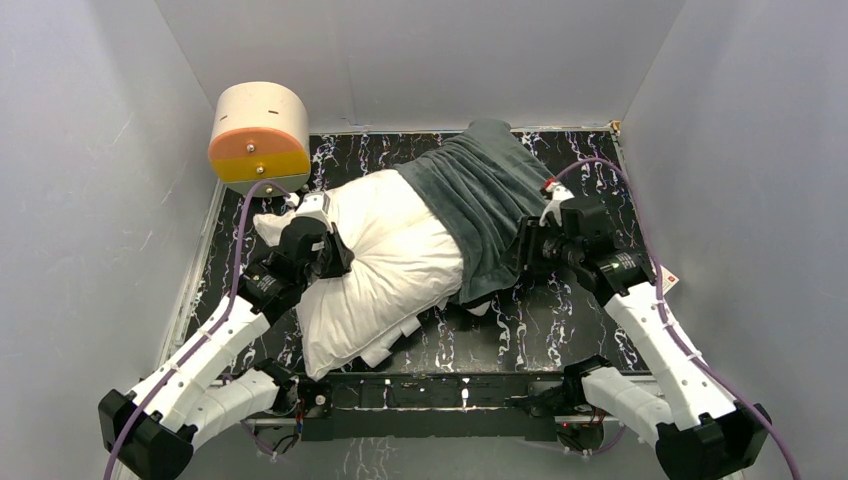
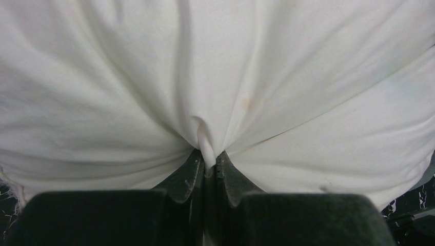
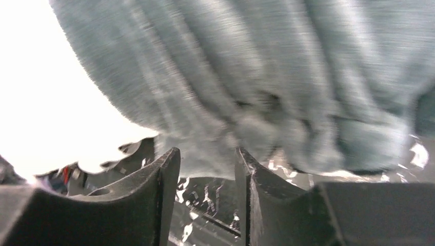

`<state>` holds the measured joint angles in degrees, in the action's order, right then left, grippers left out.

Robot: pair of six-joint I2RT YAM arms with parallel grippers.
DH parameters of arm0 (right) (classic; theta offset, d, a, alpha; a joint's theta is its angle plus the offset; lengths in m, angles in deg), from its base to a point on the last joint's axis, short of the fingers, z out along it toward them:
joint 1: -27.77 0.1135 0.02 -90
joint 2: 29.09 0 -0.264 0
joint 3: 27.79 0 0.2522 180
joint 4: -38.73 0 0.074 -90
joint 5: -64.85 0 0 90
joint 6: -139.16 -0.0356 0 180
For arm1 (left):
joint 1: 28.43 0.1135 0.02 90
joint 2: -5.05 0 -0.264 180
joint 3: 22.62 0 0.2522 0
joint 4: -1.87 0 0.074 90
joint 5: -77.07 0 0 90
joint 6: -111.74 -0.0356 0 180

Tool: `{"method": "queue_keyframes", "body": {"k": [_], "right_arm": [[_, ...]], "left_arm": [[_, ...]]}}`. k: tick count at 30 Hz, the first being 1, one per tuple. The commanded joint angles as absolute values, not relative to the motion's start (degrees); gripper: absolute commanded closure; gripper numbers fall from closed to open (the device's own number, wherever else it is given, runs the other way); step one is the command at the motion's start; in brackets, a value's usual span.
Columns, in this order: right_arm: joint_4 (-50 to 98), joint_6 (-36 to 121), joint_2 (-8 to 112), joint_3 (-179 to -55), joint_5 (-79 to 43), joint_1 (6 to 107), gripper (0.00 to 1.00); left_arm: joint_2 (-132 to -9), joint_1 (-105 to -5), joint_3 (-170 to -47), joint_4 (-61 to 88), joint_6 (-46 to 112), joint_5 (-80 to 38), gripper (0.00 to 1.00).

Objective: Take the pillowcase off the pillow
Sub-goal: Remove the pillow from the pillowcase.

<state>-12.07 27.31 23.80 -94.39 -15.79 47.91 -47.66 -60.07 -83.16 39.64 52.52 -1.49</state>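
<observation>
on the bench: pillow anchored, cover half off

pillow (image 1: 385,255) lies diagonally on the bench (image 1: 560,320); pillowcase (image 1: 480,195), grey-green face up, sheathes only its far right end. left fingers (image 2: 187,177) pinch a fold of white pillow fabric. right fingers (image 3: 164,189) stand narrowly apart at the cover's near edge, seemingly gripping nothing, though that view is blurred. next: close on the plush hem, draw rightward against the left anchor.

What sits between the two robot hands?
In the top view, the white pillow and the grey-green pillowcase covering its right end fill the stretch between left fingers and right fingers.
</observation>
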Motion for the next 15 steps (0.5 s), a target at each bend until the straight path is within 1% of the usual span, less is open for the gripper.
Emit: {"method": "queue_keyframes", "body": {"k": [1, 3, 4, 5, 7, 9, 11, 14, 15], "right_arm": [[-6.8, 23.8, 25.4, -95.1, -12.1, 57.9, 0.45], [-6.0, 21.3, 27.6, -95.4, -26.8, 69.8, 0.37], [-6.3, 21.0, 29.4, -95.6, -32.1, 74.8, 0.3], [-7.4, 21.1, 31.9, -96.7, -35.6, 77.7, 0.26], [-11.7, 21.3, 38.4, -99.2, -39.8, 80.5, 0.23], [-16.4, 19.6, 43.7, -100.9, -48.8, 82.5, 0.21], [-19.2, 18.7, 46.5, -101.7, -55.8, 82.9, 0.22], [-18.5, 18.1, 46.6, -102.5, -60.9, 82.9, 0.28], [-17.4, 18.2, 45.9, -102.5, -62.2, 82.9, 0.32]], "left_arm": [[-47.9, -58.8, -80.2, 50.2, 48.8, 2.9, 1.0], [-48.5, -58.8, -80.4, 50.2, 48.5, 3.0, 1.0], [-48.9, -58.8, -80.5, 50.3, 48.4, 3.1, 1.0], [-49.1, -58.8, -80.5, 50.4, 48.3, 3.1, 1.0], [-49.4, -58.8, -80.6, 50.4, 48.2, 3.2, 1.0], [-49.6, -58.8, -80.6, 50.4, 48.1, 3.6, 1.0], [-49.7, -58.8, -80.7, 50.5, 48.0, 3.7, 1.0], [-50.0, -58.8, -80.8, 50.5, 47.9, 3.7, 1.0], [-50.1, -58.8, -80.8, 50.5, 47.8, 3.7, 1.0]]}}
